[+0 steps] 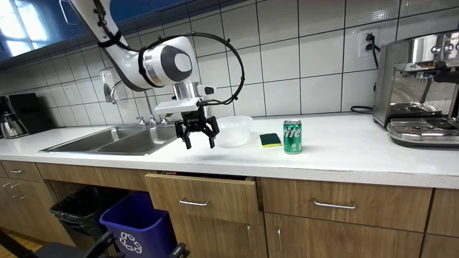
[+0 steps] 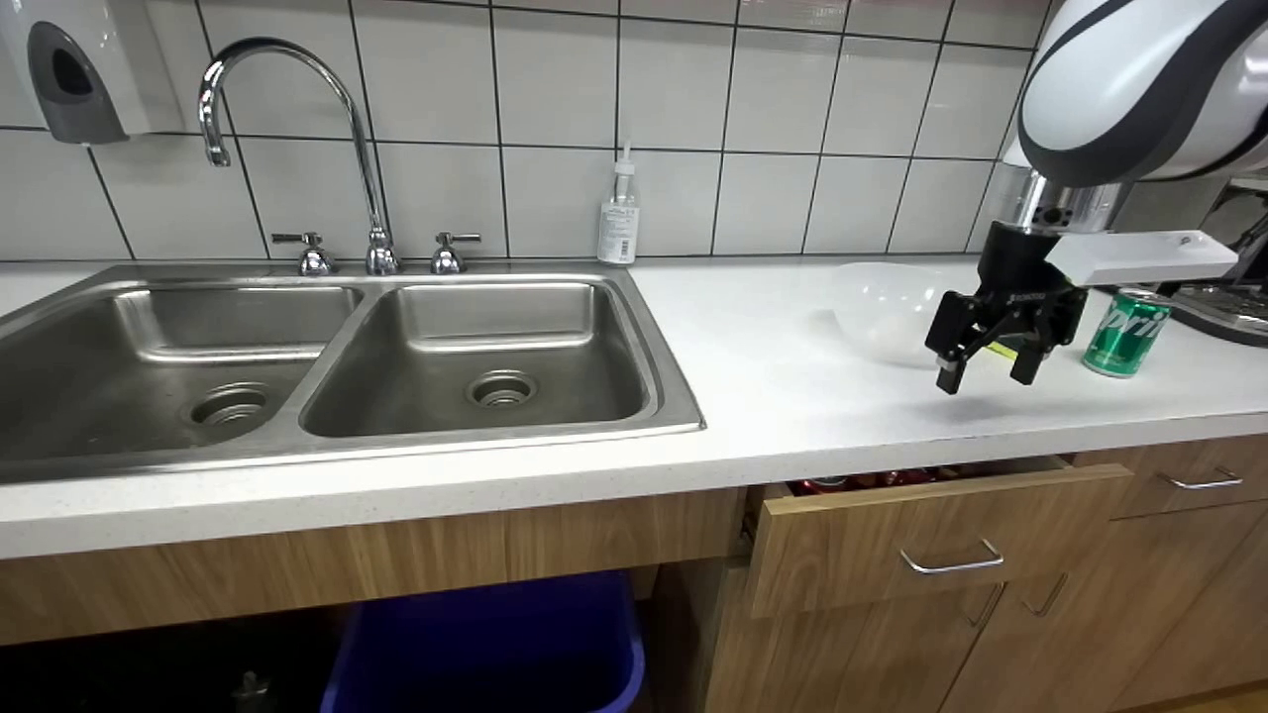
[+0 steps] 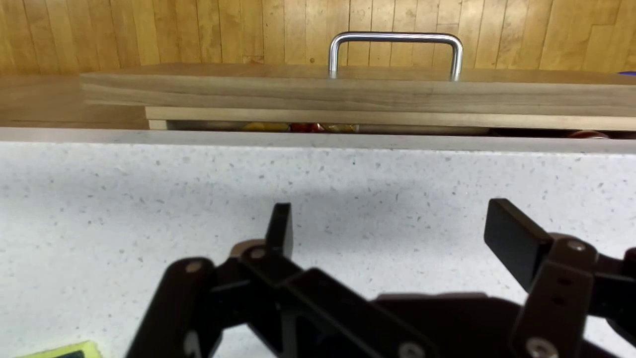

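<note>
Glossy blue cupboards (image 1: 53, 25) hang against a white-tiled wall (image 1: 319, 53).

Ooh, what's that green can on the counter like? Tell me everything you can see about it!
The green can looks like shiny metal, with silvery rims at top and bottom. Big white letters wrap its side; "rite" shows in an exterior view. It stands upright on the white counter, close beside the green-and-yellow sponge, with a sliver of counter between them. Only the counter seems to touch it; the open gripper is apart from it. I can't tell whether it has been opened.
</note>
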